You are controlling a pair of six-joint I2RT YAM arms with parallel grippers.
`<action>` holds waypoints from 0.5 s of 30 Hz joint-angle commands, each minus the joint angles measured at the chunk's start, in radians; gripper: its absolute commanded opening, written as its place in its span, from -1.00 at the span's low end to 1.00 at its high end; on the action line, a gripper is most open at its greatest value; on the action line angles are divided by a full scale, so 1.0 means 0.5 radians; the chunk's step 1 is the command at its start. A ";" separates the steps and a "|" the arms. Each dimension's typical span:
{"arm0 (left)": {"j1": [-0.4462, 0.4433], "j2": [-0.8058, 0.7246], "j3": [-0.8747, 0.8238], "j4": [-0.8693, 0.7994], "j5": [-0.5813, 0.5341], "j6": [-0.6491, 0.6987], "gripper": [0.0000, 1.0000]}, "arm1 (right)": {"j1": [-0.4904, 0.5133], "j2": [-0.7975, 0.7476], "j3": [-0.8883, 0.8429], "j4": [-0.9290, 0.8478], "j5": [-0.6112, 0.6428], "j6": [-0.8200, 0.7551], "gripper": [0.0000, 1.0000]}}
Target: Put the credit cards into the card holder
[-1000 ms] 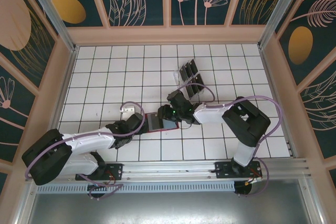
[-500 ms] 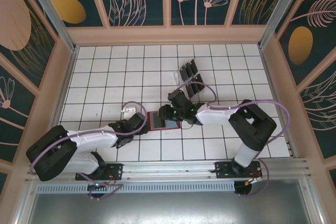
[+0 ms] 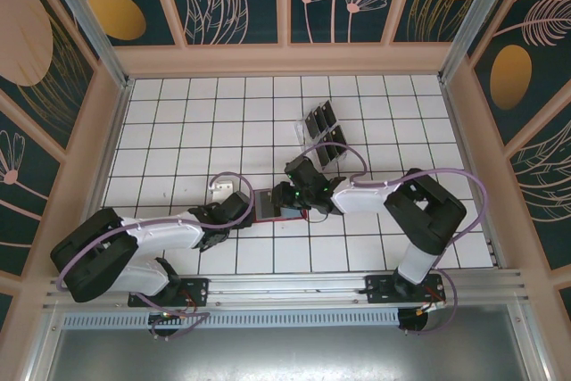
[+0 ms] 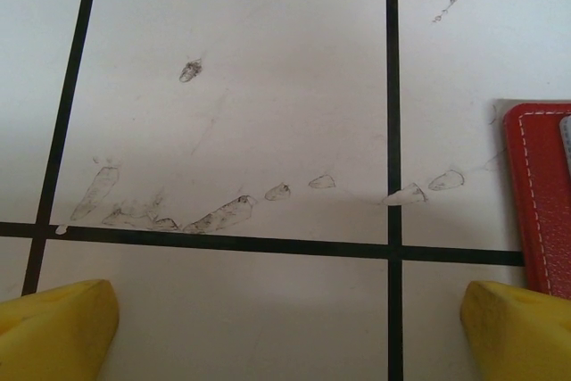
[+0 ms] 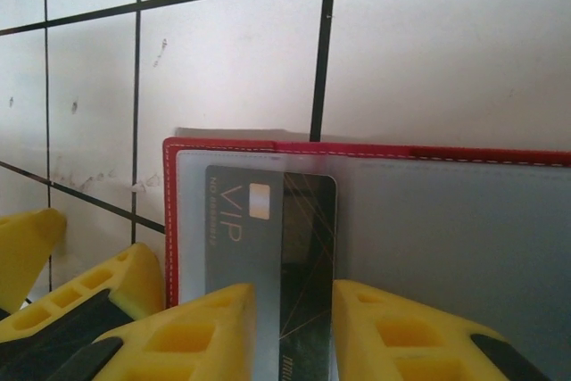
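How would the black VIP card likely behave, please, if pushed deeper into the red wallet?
Probably stiff: the card shows straight edges on the wallet. Its glossy face may let the right pincer slip. Thin, so likely light.

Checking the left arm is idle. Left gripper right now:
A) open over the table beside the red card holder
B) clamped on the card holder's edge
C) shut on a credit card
A: the fingers of the left gripper stand wide apart, only table between them, the red card holder at the side.
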 commanded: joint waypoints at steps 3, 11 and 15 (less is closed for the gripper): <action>0.001 0.081 0.000 0.091 0.070 0.018 0.97 | 0.032 0.068 -0.011 0.047 0.013 0.025 -0.43; 0.000 0.096 -0.006 0.116 0.077 0.025 0.97 | 0.056 0.106 0.023 0.055 0.000 0.034 -0.56; 0.000 0.100 -0.010 0.127 0.083 0.024 0.97 | 0.066 0.118 0.044 0.052 -0.005 0.037 -0.59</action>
